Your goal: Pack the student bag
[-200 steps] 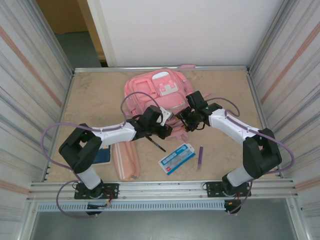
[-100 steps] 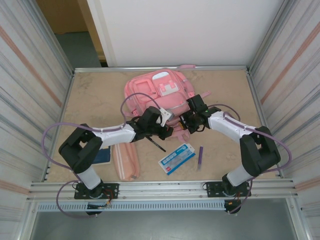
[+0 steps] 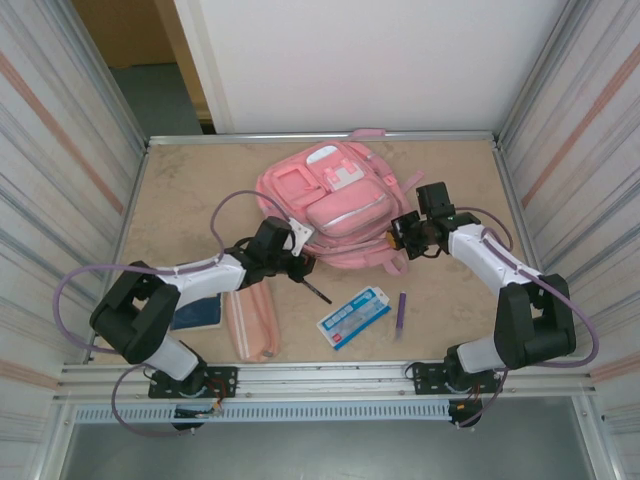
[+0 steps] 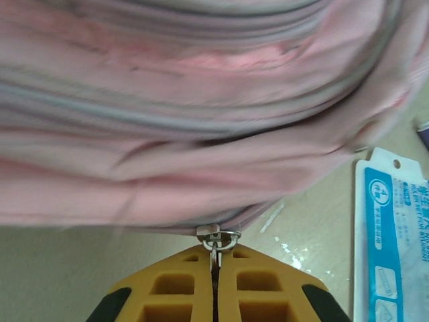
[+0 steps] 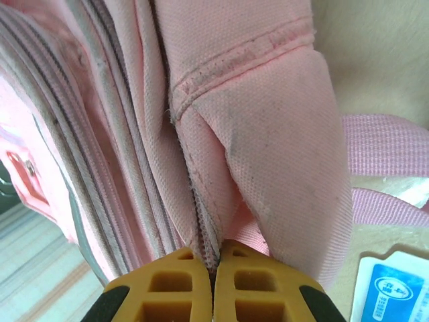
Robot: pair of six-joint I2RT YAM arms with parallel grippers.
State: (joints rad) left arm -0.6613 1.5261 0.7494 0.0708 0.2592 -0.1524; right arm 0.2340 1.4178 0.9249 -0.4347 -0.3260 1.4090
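Two grips: clamping zip pull (image 4: 216,239) with left claw (image 4: 214,268), bag (image 3: 340,210) seam with right claw (image 5: 216,265). Unzipping; next, drag open.

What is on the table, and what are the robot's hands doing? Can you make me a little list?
bag: pink, lying toward the back of the table
left gripper: shut on the zip pull
right gripper: shut on bag fabric
pencil case: outside the bag, near the front edge
packet: blue and white, outside the bag
purple pen: right of the packet
black pen: between bag and packet
notebook: blue, left of the pencil case
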